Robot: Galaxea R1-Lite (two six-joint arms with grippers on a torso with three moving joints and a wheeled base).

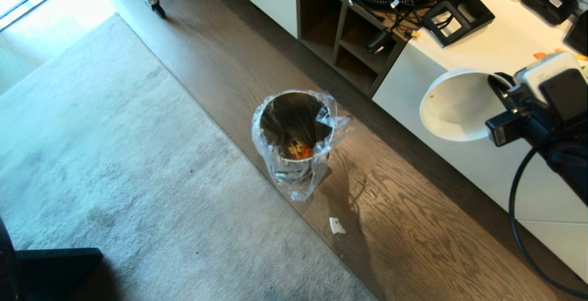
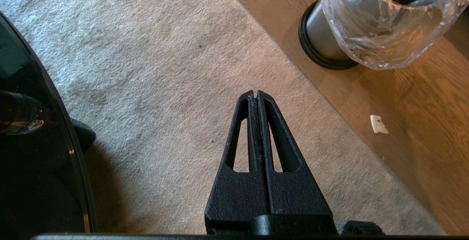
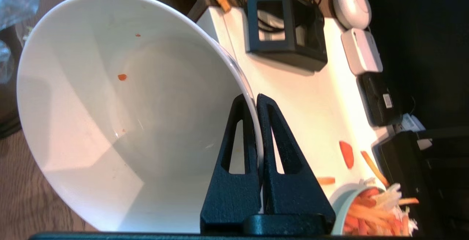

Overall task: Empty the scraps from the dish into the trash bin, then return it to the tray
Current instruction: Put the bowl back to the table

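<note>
With its far rim in full view, the dish (image 3: pixel 110 115) looks near-empty.

The head camera looks steeply down from above at the trash bin (image 1: pixel 294 140) on the floor. The left wrist camera peers low along its shut fingers, the bin well beyond their tips. The right wrist camera sits tight against the dish (image 3: pixel 124 111), which the head view shares.
</note>
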